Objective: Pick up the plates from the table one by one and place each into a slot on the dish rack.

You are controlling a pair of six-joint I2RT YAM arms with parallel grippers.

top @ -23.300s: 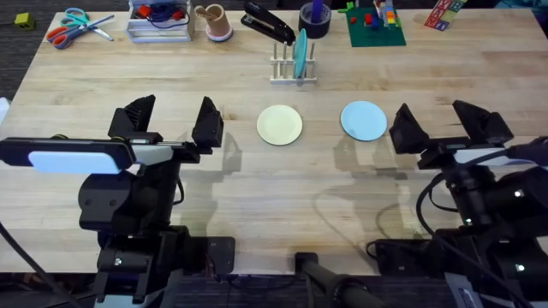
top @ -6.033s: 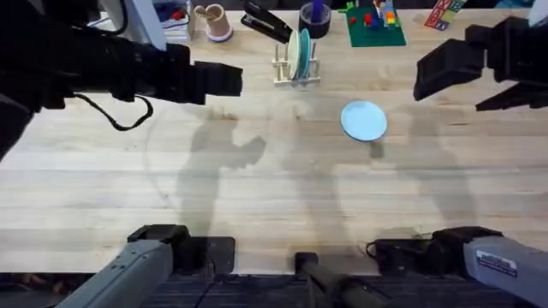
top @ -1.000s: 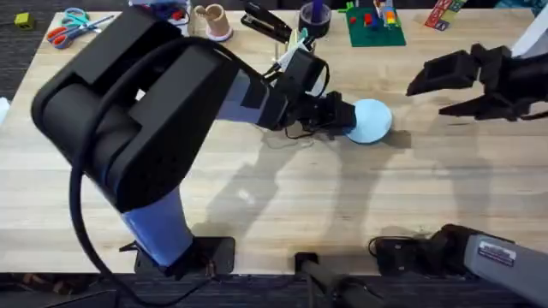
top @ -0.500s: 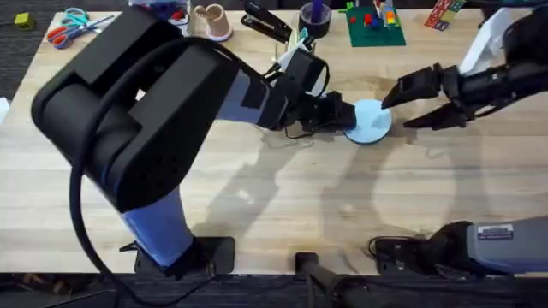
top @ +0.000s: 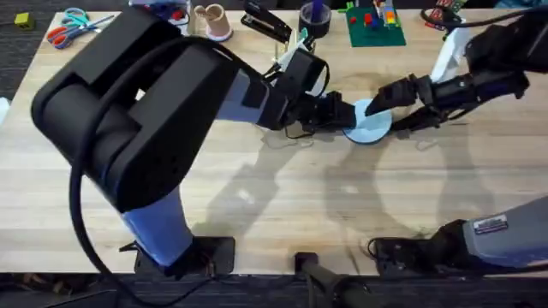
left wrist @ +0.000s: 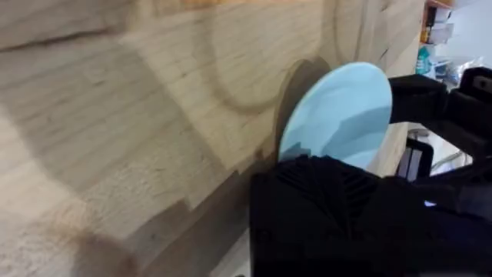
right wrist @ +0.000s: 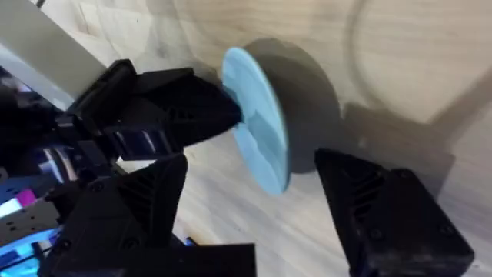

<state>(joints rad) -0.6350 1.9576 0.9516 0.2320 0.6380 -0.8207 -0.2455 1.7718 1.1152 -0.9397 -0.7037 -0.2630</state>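
The light blue plate (top: 370, 121) is held roughly flat just over the table (top: 257, 197), right of centre. My left gripper (top: 346, 115) reaches across and is shut on the plate's left rim. In the left wrist view the plate (left wrist: 340, 115) rises just past my black fingers (left wrist: 323, 208). My right gripper (top: 391, 106) is open, its fingers either side of the plate's right rim. The right wrist view has the plate (right wrist: 260, 127) edge-on ahead of the open right gripper (right wrist: 261, 211). A cream plate (top: 296, 39) stands in the dish rack, which my left arm mostly hides.
Along the table's far edge lie scissors (top: 75, 26), a clear tray (top: 158, 21), a small cup (top: 214, 21), a black stapler (top: 267, 24), a tape roll (top: 315, 19) and a green baseplate with bricks (top: 375, 26). My left arm spans the table's middle.
My right gripper has moved left and down to the light blue plate and now straddles its right rim. The left arm has moved right and down to the plate and gripped it.
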